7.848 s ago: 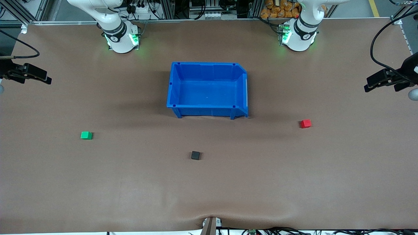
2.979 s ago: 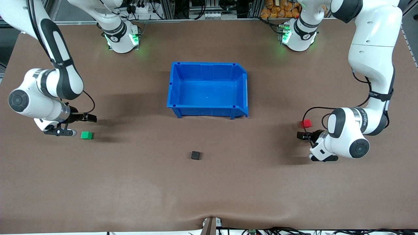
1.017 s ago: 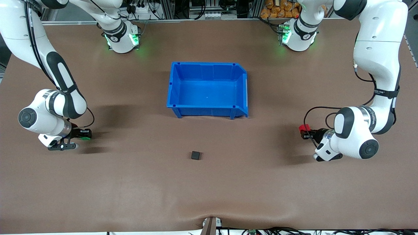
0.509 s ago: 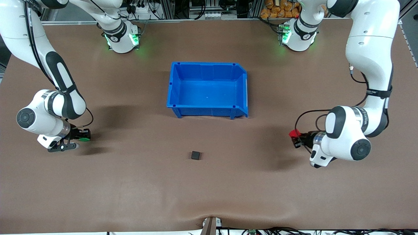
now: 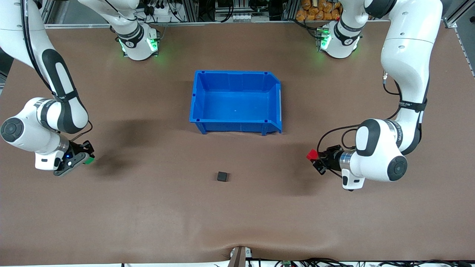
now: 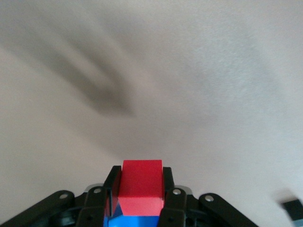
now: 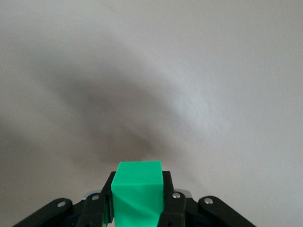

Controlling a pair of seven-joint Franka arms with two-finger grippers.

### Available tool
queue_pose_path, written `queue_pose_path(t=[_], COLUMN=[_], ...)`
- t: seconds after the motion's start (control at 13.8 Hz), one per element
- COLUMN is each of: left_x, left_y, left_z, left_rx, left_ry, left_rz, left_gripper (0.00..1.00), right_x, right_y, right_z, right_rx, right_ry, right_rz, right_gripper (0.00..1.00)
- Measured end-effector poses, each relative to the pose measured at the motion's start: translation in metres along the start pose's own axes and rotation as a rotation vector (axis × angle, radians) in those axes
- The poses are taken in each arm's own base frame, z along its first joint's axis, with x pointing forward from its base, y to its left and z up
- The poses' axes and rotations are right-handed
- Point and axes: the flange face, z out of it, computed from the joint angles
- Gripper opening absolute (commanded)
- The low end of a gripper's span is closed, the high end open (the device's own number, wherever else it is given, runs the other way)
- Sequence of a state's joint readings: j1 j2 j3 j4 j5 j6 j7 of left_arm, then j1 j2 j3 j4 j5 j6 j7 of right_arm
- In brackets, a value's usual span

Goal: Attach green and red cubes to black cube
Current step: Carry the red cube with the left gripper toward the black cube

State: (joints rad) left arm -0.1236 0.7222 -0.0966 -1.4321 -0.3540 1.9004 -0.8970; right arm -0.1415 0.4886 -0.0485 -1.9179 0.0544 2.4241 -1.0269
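The black cube (image 5: pixel 222 176) sits on the brown table, nearer to the front camera than the blue bin; its corner also shows in the left wrist view (image 6: pixel 292 208). My left gripper (image 5: pixel 314 158) is shut on the red cube (image 5: pixel 311 154), lifted over the table toward the left arm's end; the red cube shows between the fingers in the left wrist view (image 6: pixel 140 185). My right gripper (image 5: pixel 84 156) is shut on the green cube (image 5: pixel 89 160), lifted over the table at the right arm's end; it shows in the right wrist view (image 7: pixel 138 190).
An empty blue bin (image 5: pixel 196 99) stands mid-table, farther from the front camera than the black cube. The arm bases stand along the table's back edge.
Both grippers closed on their cubes and lifted them. The left gripper has carried the red cube toward the black cube. The right gripper has risen with the green cube.
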Motion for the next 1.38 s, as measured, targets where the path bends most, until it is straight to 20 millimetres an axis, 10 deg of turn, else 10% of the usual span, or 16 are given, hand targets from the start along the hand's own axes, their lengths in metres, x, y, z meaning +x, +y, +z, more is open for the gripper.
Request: queue_pose_path(t=[0.65, 1.09, 1.38], left_x=[-0.089, -0.129, -0.127], left_y=[0.087, 0.128, 0.137], left_z=[0.052, 0.144, 0.139], left_rx=[-0.167, -0.335, -0.364], left_ry=[0.066, -0.010, -0.021], left_rz=[-0.372, -0.471, -0.512], left_gripper=[0.00, 0.00, 0.00], right_x=[0.131, 0.195, 0.250], right_y=[-0.060, -0.113, -0.148], right_z=[-0.050, -0.057, -0.037], right_rx=[-0.044, -0.060, -0.051], right_ry=[0.155, 0.180, 0.202], right_rz=[-0.476, -0.646, -0.723], right_gripper=[0.17, 0.18, 0.18])
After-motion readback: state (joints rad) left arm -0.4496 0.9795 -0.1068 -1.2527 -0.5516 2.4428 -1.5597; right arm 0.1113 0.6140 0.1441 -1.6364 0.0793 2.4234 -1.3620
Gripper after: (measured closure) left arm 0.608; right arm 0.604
